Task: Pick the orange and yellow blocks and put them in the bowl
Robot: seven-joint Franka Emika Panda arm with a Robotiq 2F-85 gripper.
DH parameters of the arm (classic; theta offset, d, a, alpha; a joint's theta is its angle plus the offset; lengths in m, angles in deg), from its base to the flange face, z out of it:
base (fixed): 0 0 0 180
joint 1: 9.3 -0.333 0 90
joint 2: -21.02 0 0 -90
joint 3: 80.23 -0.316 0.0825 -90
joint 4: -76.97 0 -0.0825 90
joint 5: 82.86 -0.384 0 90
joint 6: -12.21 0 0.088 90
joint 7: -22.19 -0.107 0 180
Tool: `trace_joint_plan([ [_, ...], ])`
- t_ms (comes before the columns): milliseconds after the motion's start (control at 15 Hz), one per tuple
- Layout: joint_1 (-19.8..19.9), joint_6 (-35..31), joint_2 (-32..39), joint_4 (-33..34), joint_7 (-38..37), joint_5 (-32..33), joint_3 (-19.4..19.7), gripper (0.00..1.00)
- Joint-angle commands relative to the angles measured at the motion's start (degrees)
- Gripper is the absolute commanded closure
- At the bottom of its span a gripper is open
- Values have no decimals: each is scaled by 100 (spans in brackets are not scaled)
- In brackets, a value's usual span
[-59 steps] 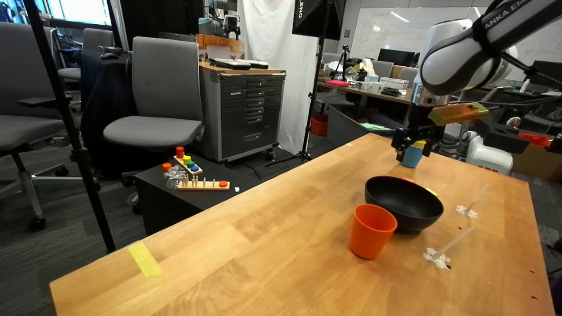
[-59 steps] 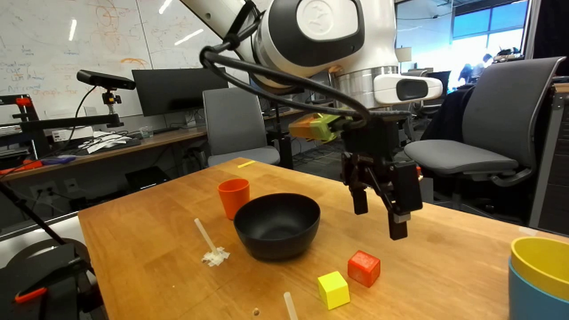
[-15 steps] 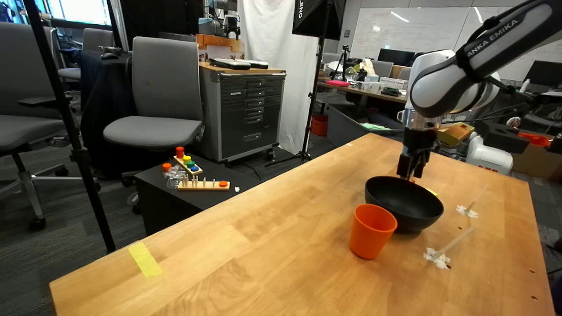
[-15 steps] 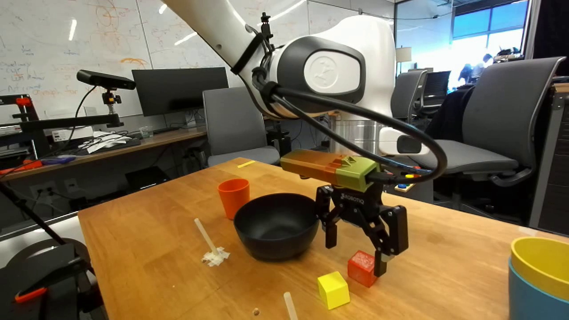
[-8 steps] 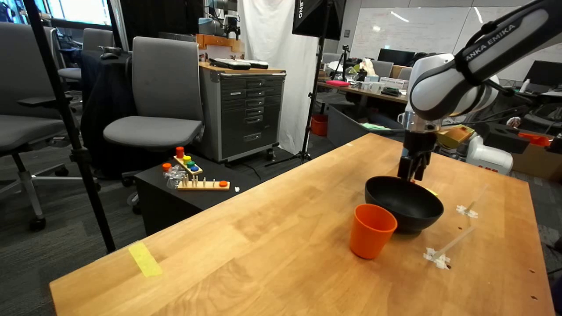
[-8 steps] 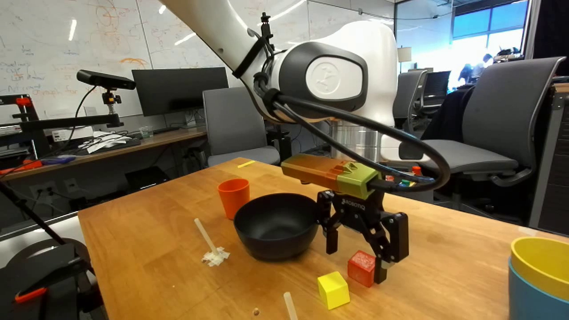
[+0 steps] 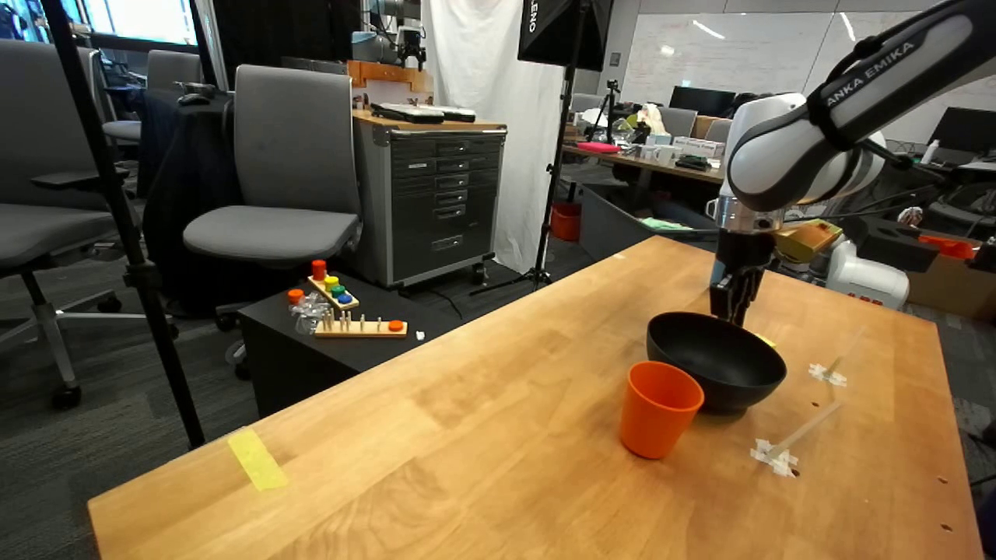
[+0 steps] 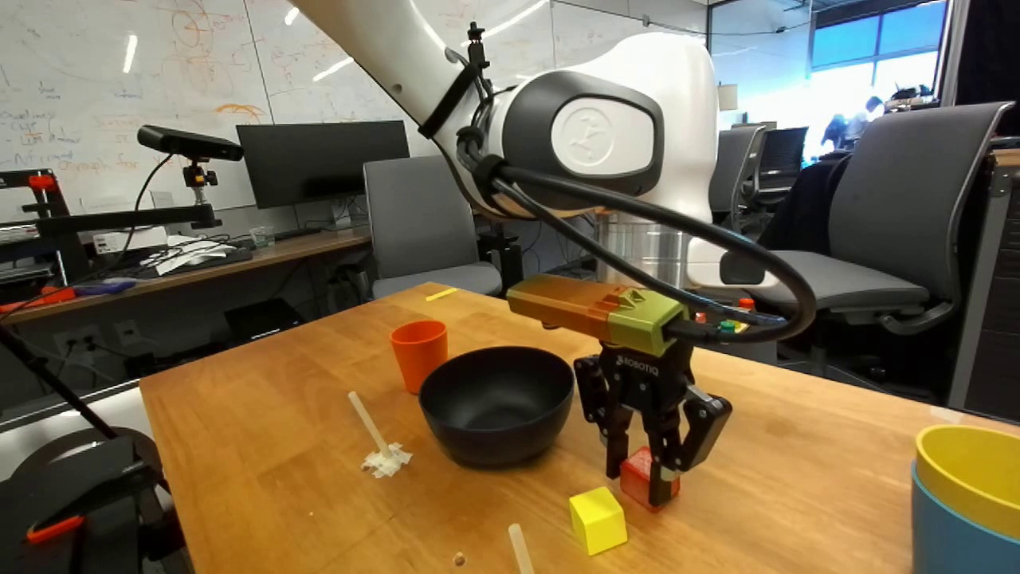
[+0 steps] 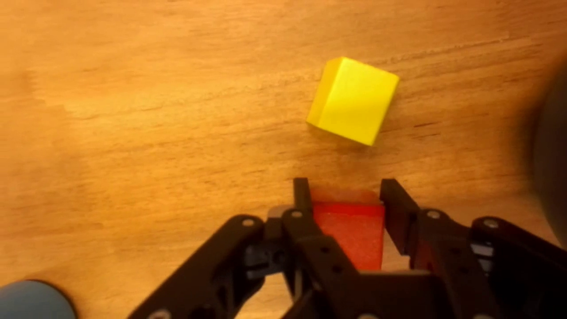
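My gripper (image 8: 637, 475) points down at the table with its two fingers closed against opposite sides of the orange block (image 8: 635, 484), which looks orange-red and rests on the wood. In the wrist view, both pads meet the sides of that orange block (image 9: 354, 235). The yellow block (image 9: 356, 102) sits apart on the table, a short way off; in an exterior view the yellow block (image 8: 598, 522) is nearer the camera. The black bowl (image 8: 486, 446) stands close beside the gripper, with nothing visible inside. In an exterior view the bowl (image 7: 724, 400) and gripper hide the orange block.
An orange cup (image 8: 420, 355) stands just beyond the bowl. Stacked yellow and blue cups (image 8: 964, 526) are at the table's near corner. Two thin upright sticks, including a taped stick (image 8: 370, 426), rise from the table. A yellow tape strip (image 7: 257, 460) lies at the far end.
Over the last few seconds the arm came down and turned over the orange block. In the last half second the fingers closed together onto it. The yellow block and bowl have not moved.
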Motion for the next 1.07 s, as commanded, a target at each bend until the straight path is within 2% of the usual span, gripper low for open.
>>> trace_joint_plan([
  [0,74,150,51,171,84,-38,-59,80],
  [533,39,131,-84,82,50,-43,-71,82],
  [1000,-29,63,-520,-113,64,8,-77,82],
])
